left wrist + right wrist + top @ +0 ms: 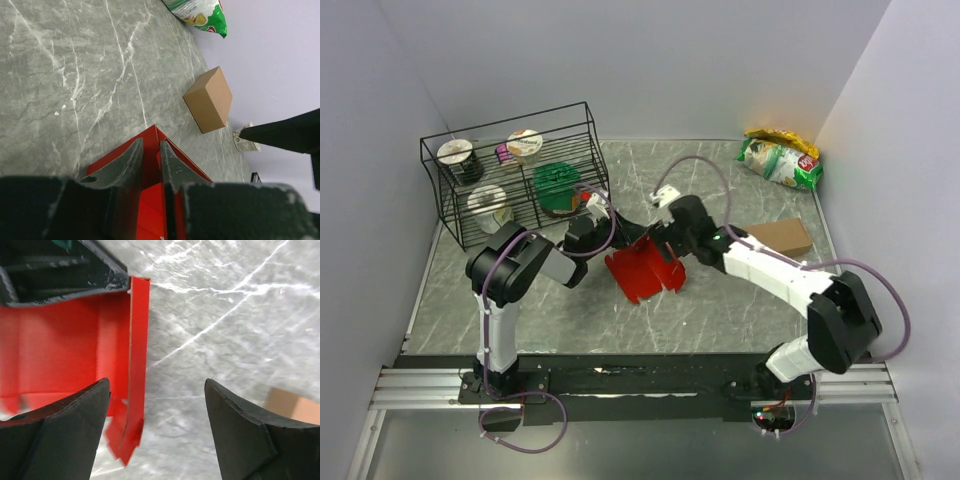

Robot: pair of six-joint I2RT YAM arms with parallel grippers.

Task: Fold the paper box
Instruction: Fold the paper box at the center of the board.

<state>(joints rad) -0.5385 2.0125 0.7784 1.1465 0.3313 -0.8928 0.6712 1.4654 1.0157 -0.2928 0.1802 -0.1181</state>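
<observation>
Top external view: the paper box is lying a little left of the middle of the frame on the grey marbled table. It is showing as a bright red creased sheet with some panels standing up. The two arms are reaching in toward it from either side. The left gripper is meeting the sheet at its upper left corner. The right gripper is hovering at its upper edge.

In the left wrist view, the left gripper is pinching a red panel of the box. The two dark fingers are pressing nearly together, with the thin card caught between them. The clamped panel is rising to a point in the centre of the frame.

In the right wrist view, the right gripper is standing wide apart and holding nothing. One finger is sitting at the lower left of the frame. A raised wall of the box is filling the upper left of the frame. A narrow flap is running down its right edge, just beside the left finger.

A black wire basket holding cups is sitting in the upper left of the top view. A green snack bag is lying in the upper right. A brown cardboard box is resting near the right edge, well apart from the red sheet.
</observation>
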